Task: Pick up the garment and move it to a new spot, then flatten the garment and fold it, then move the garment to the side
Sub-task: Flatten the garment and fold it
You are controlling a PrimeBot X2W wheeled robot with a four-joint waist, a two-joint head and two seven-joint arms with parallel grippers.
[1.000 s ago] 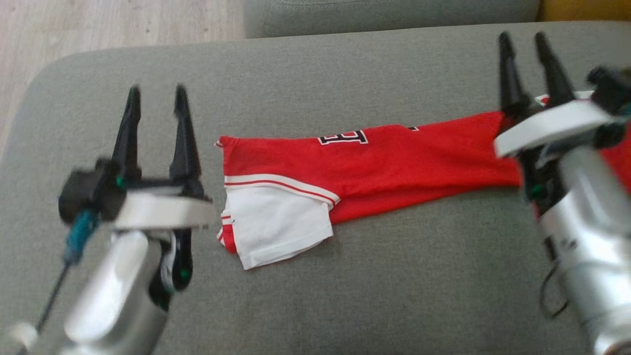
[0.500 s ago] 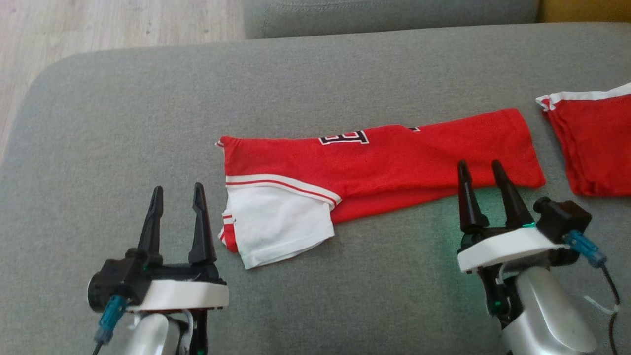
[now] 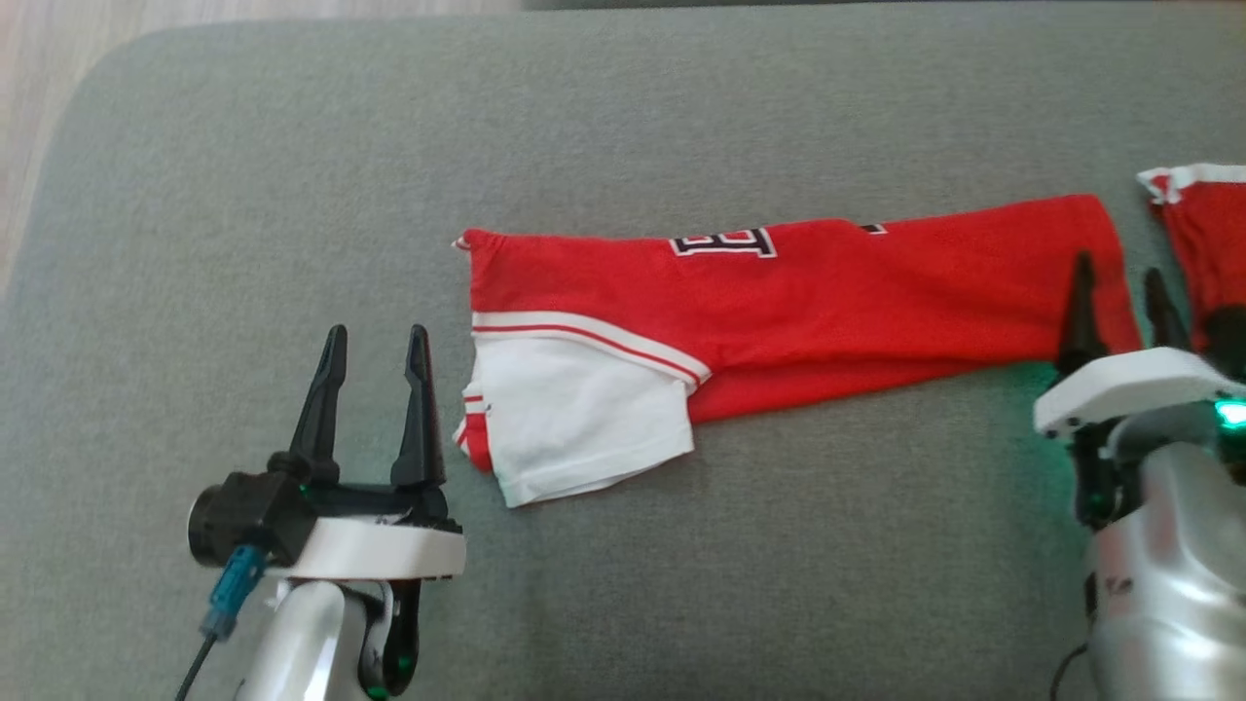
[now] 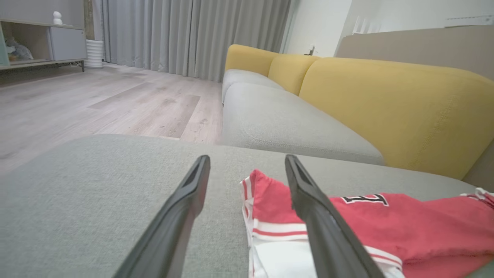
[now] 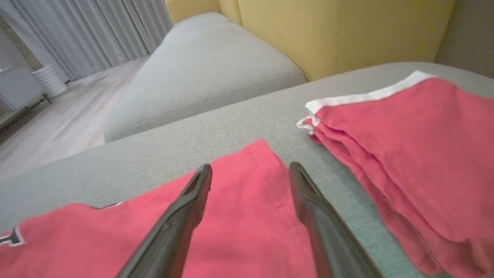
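Since the earlier frame the camera has swung, and the right hand [image 3: 1117, 268] has come forward over the garment's [image 3: 827, 292] right end. Another folded red piece [image 3: 1202, 234] lies just right of it, a strip of grey sofa [image 3: 623, 107] between them. The garment lies mid-sofa as a long red strip, with lettering [image 3: 723, 241] at its far edge and a white panel [image 3: 574, 419] at its near left corner. Both hands are spread wide and empty. The left hand [image 3: 378, 333] hovers just beside the garment's left end. Whether the right fingers [image 3: 1079, 312] touch cloth, I cannot tell.

Second garment [image 3: 1207, 224] cropped; right jaws cover garment [image 3: 827, 292] corner.
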